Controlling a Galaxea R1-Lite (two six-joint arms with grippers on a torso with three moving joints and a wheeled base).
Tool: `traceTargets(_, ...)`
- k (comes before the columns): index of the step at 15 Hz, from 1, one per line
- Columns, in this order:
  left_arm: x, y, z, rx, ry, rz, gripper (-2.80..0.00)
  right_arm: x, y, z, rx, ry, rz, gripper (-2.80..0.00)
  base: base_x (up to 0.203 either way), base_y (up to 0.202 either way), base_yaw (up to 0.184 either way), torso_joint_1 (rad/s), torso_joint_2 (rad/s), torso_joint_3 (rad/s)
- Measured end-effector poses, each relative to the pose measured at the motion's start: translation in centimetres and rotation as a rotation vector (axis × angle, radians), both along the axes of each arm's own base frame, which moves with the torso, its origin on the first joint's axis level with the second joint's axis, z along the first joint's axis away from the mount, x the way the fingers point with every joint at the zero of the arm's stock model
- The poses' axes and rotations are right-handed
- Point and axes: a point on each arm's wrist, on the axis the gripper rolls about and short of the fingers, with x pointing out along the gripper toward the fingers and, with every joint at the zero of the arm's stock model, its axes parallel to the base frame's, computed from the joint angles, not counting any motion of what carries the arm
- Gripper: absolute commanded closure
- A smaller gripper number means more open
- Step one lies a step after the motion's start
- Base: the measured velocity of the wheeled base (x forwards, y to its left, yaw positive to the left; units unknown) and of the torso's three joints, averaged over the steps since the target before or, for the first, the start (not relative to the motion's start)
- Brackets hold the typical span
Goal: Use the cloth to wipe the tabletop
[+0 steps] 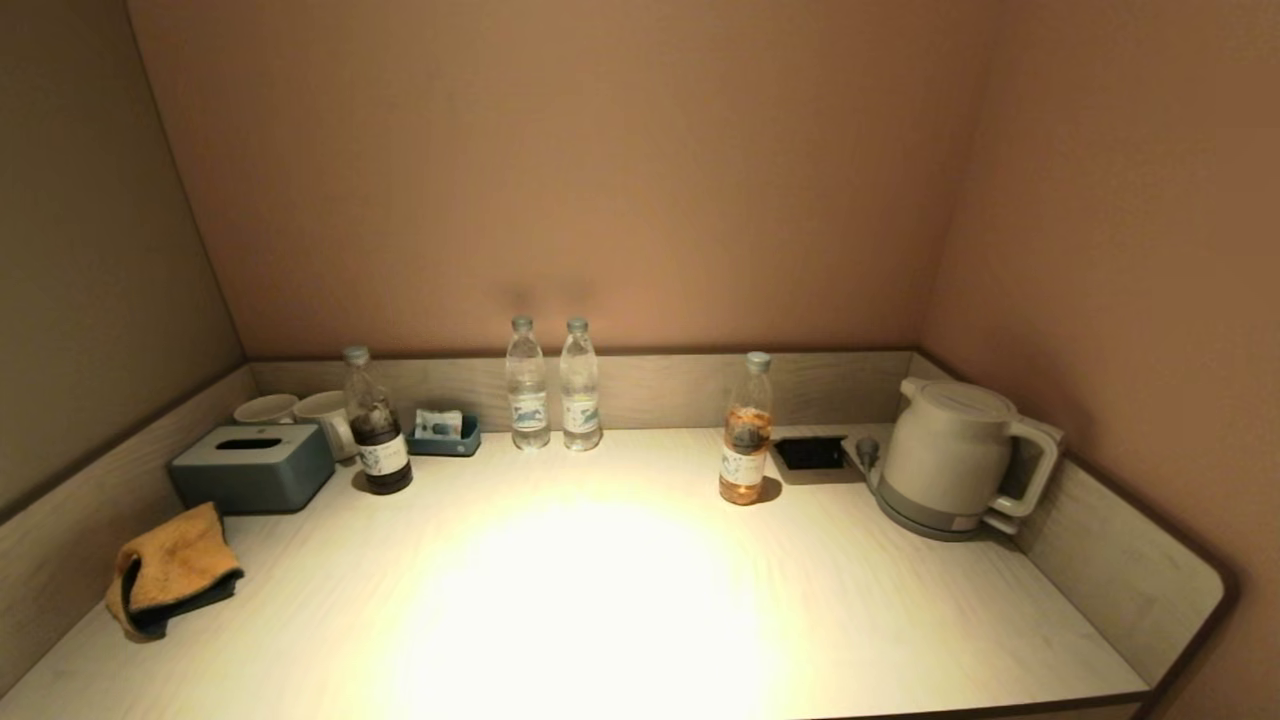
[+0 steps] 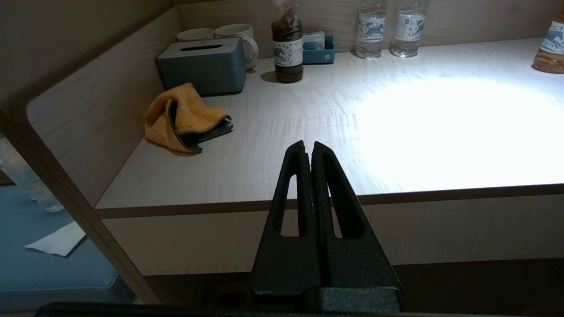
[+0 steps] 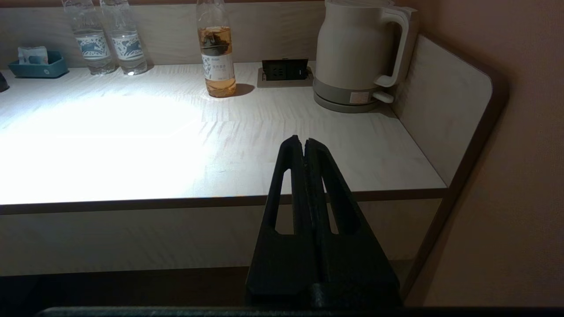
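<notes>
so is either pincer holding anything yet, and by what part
Nothing is held. The left pincer and right pincer are both shut and empty, short of the tabletop's front edge. The cloth lies untouched.

bottle labels (image 2: pixel 287 52) printed but unreadable, no legible text

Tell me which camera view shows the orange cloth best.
The left wrist view: the cloth lies crumpled with its dark underside showing, on the tabletop in front of the tissue box, beyond the shut left gripper. The head view shows it smaller, at the table's left edge. The right wrist view misses it entirely.
</notes>
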Motion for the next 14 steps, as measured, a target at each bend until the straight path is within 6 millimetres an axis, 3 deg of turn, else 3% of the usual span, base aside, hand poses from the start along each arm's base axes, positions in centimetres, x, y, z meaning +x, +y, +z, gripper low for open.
traceTargets(14,0.00,0.00,0.00,0.000,0.000,0.000,0.00,0.00,0.00,-0.01,0.000,0.001,0.000,0.00,0.000,0.000,0.000,0.000,0.00,0.000)
